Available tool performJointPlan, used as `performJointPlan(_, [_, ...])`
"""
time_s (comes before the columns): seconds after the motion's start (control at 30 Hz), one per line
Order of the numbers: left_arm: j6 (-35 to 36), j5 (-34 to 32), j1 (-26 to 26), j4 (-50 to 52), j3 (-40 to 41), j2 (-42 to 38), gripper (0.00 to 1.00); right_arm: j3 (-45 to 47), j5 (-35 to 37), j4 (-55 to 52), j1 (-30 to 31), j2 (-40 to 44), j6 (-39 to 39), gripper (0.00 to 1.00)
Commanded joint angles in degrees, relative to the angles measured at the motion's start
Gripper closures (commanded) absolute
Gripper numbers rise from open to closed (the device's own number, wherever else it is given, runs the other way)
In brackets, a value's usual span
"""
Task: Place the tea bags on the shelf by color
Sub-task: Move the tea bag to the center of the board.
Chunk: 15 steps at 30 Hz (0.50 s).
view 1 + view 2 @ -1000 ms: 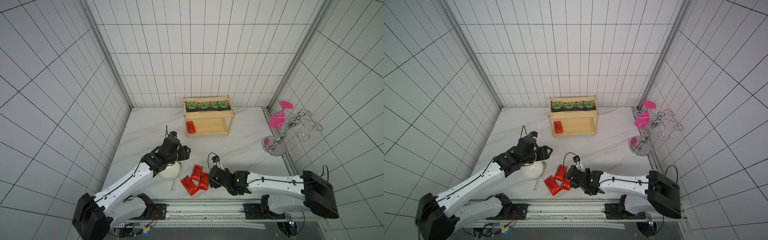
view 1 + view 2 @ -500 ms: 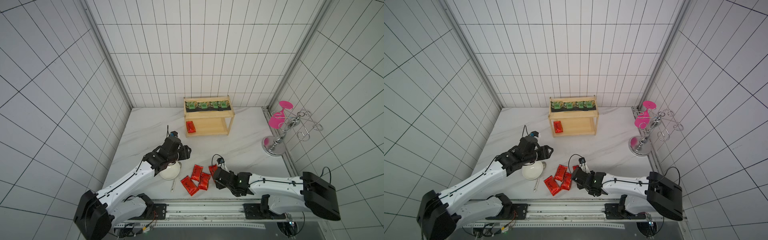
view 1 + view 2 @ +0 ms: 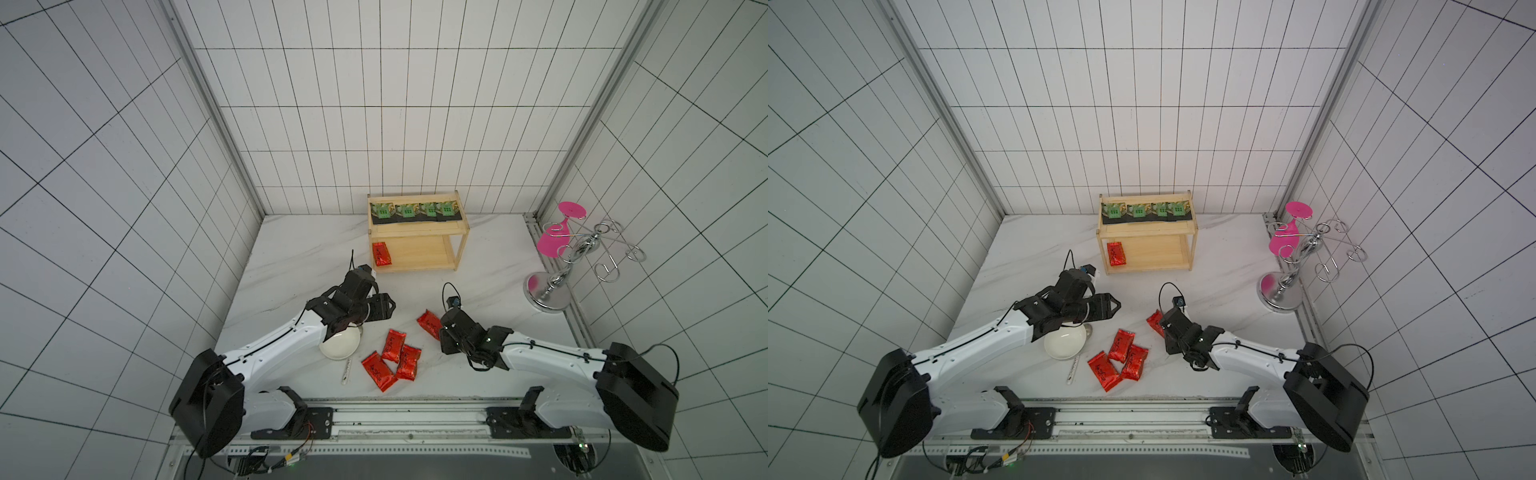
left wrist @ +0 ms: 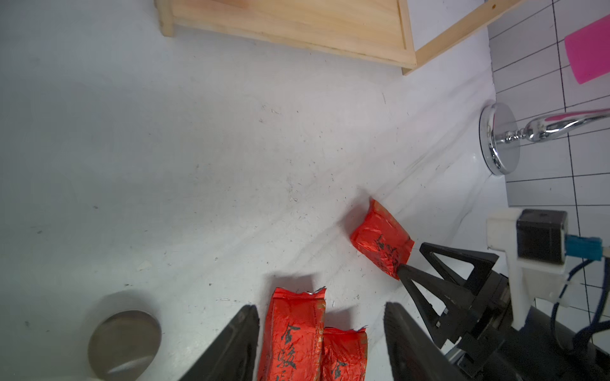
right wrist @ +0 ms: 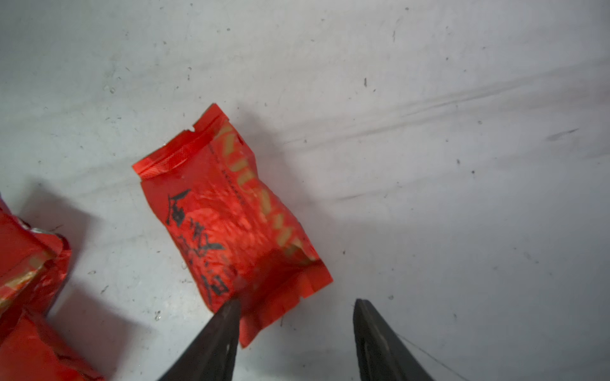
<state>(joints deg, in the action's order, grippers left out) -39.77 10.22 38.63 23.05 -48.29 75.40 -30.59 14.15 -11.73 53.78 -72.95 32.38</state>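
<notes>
Right pincer (image 5: 297, 301) is down low at the table, jaws spread, nothing clamped between them. One fingertip (image 5: 231, 310) sits right at the near corner of a lone red pouch (image 5: 227, 217), and the rest of that pouch lies flat on the table straight ahead of the tips. Whether the tip actually presses the foil, I can't tell.

Off to that pincer's left, three more red pouches (image 3: 392, 359) lie bunched and partly overlapping, between the two arms.

Left pincer (image 4: 319, 306) hangs above the table, released and holding nothing, with the bunch on the table below its tips and a white bowl (image 3: 340, 347) tucked under its arm.

Well beyond both pincers stands the shelf (image 3: 419, 232). Four black-and-green sachets (image 3: 415, 210) line its upper board, and one red pouch (image 3: 381, 254) lies at the left end of the lower board.

Far out to the right pincer's right stands a chrome stand (image 3: 548, 291).
</notes>
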Motion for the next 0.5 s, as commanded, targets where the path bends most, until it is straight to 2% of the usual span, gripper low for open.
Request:
performJointPlan(0.0, [1.9,5.0,2.3,-4.2,-3.5,4.8,0.36,0.4,-1.6,0.3,-2.0,3.5,-2.7,0.41])
performJointPlan(0.1, [3.3,7.7,4.1,-5.1,-6.4,11.2,0.36,2.8,-4.0,3.1,-2.5,7.8,-0.7,0.43])
performJointPlan(0.23, [4.8,8.1,4.9,-6.5,-7.9,16.6,0.37,8.7,-9.0,13.6,-4.4,13.1,3.4,0.63])
performJointPlan(0.33, [6.0,9.2,4.6,-7.1,-9.6,20.4,0.41,12.8,-14.4,23.5,-7.2,13.6,5.3,0.79])
performJointPlan(0.47, [5.8,10.8,4.7,-8.6,-10.4,24.3,0.49,13.9,-19.1,28.3,-10.7,10.4,5.0,0.91])
